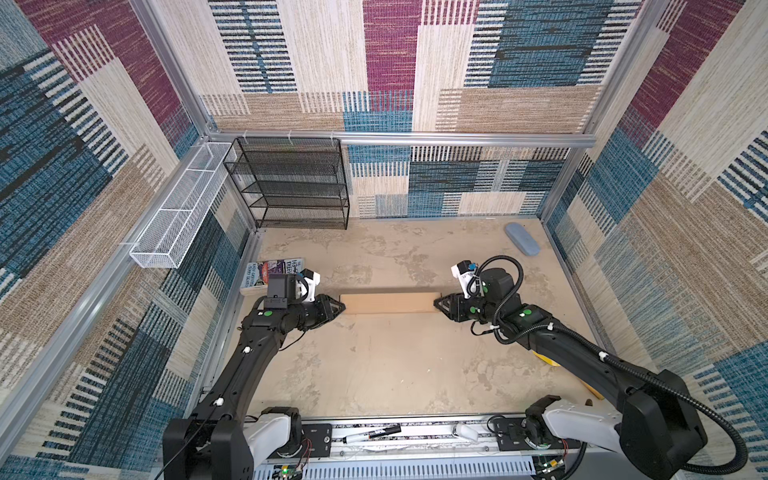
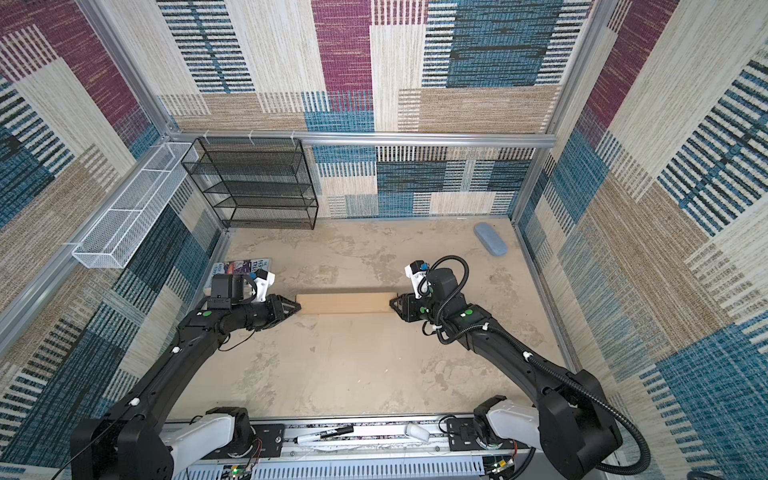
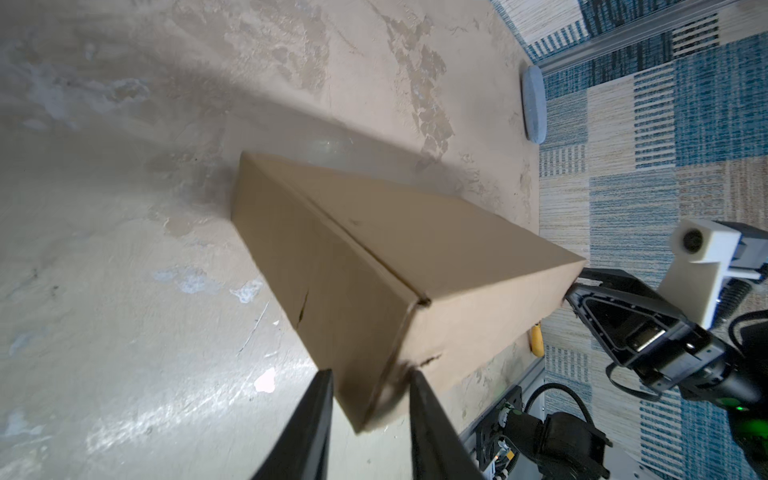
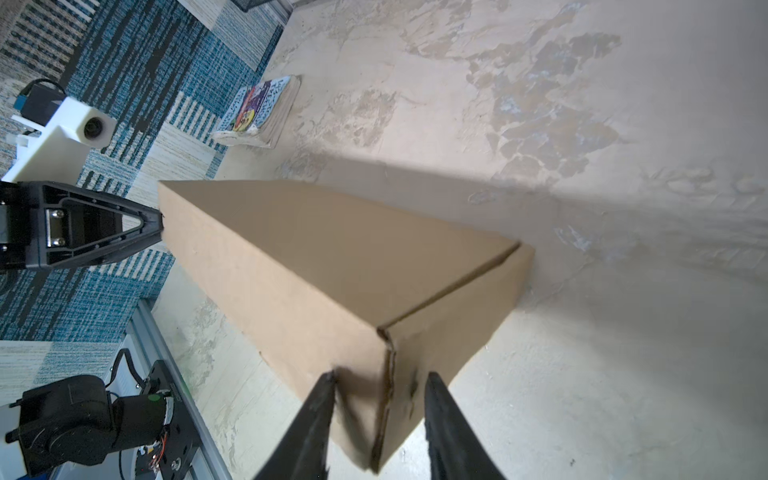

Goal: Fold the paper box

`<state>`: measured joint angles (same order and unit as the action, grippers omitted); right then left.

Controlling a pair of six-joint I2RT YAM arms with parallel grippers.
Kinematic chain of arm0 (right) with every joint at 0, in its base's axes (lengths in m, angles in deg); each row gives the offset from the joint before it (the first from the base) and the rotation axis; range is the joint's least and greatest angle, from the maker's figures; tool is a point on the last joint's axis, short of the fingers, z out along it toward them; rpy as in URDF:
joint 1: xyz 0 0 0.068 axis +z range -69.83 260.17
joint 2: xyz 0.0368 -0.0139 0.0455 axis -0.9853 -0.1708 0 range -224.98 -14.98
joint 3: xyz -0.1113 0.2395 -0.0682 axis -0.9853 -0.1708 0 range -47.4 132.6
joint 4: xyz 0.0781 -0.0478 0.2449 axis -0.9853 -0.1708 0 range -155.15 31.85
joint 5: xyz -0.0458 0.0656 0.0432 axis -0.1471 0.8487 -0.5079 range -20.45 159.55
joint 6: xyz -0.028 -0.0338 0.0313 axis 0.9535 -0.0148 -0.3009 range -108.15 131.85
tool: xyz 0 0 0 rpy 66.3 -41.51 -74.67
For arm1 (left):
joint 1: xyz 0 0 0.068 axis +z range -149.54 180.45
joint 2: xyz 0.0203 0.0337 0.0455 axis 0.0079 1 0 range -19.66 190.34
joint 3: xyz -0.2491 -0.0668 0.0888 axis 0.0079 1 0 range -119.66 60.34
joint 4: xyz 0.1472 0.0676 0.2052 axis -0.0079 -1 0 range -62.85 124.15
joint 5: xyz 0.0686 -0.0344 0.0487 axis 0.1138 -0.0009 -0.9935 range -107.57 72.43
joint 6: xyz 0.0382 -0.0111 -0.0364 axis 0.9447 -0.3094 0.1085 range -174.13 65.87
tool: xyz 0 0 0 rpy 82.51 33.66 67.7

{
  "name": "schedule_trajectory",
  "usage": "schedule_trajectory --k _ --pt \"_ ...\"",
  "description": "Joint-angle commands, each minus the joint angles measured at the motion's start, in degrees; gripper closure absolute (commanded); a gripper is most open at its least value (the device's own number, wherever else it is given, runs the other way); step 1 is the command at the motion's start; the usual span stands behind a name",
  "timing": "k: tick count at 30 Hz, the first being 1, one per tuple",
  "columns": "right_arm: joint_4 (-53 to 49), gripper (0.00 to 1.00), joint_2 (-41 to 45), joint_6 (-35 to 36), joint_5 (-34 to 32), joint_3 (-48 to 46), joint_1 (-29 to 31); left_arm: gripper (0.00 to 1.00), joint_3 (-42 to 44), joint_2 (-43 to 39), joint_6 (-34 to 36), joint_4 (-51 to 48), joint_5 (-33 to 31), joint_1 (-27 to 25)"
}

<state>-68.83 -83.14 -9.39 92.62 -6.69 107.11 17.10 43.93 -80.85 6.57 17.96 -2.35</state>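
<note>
The box (image 1: 388, 302) was upright on a long edge, closed, near the middle. Its long axis ran from left to right across both top views.

**Left fingers.** The left fingers (image 3: 311, 424) met the left end of the box head-on. In the left wrist view they sat one on each side of an end corner and appeared clamped on it.

**Right fingers.** The right fingers (image 4: 313, 424) met the right end in the same way and straddled that corner. The views did not show whether they were gripping or just clear of the cardboard.

**Governing relation.** Each arm pointed inward along the long axis, so the box lay straight ahead of both sets of fingers. Neither arm was nearer. The lid seam looked shut at both ends, so the folding was judged nearly or fully done. Any withdrawal should run outward along that axis to avoid dragging the box.

**Markings.** The box bore no print. The book (image 1: 276, 271), just behind the left wrist, showed cover lettering that seemed to include "TREE". The rest was too small to read.
</note>
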Motion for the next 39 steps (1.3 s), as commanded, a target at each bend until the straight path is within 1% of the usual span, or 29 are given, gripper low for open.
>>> schedule_trajectory --k 1,9,15,19,22,23,24,28,31,35,39 --pt "-0.4 0.6 1.0 -1.4 1.3 -1.0 0.3 0.66 1.1 -1.5 -0.8 -1.6 -0.3 0.0" --pt "-1.8 0.59 2.2 -0.9 0.9 -0.4 0.5 0.65 4.2 -5.5 -2.0 -1.2 -1.0 0.0" --pt "-1.7 0.59 2.0 -0.9 0.1 0.2 0.5 0.63 4.4 -5.7 -2.1 -0.6 -1.3 0.0" --pt "-1.3 0.59 1.4 -1.0 -1.2 0.4 0.5 0.59 4.1 -5.4 -2.2 0.0 -1.8 0.0" --pt "-1.0 0.62 1.1 -1.6 -4.1 0.5 0.5 0.59 3.4 -4.7 -2.0 -0.1 -1.9 0.0" --pt "-0.8 0.64 0.9 -1.6 -5.2 0.6 0.5 0.59 3.1 -4.5 -2.0 -0.1 -3.9 0.0" --pt "-0.8 0.67 0.6 -1.6 -6.0 0.8 0.5 0.59 3.0 -4.1 -2.0 0.1 -4.3 0.0" --pt "-0.8 0.77 -2.1 -0.8 -8.8 2.2 0.4 0.67 2.1 -2.2 -2.1 1.0 -6.7 0.0" --pt "-1.2 0.83 -5.2 0.1 -10.5 3.8 0.4 0.77 1.0 0.5 -1.9 2.0 -7.5 0.1" --pt "-0.8 0.86 -8.9 1.1 -13.5 5.5 0.2 0.89 -0.8 5.0 -1.4 3.2 -9.8 0.2" --pt "-0.9 0.88 -12.9 2.4 -16.2 7.6 -0.1 0.94 -2.9 10.3 -1.5 5.2 -12.2 0.5"
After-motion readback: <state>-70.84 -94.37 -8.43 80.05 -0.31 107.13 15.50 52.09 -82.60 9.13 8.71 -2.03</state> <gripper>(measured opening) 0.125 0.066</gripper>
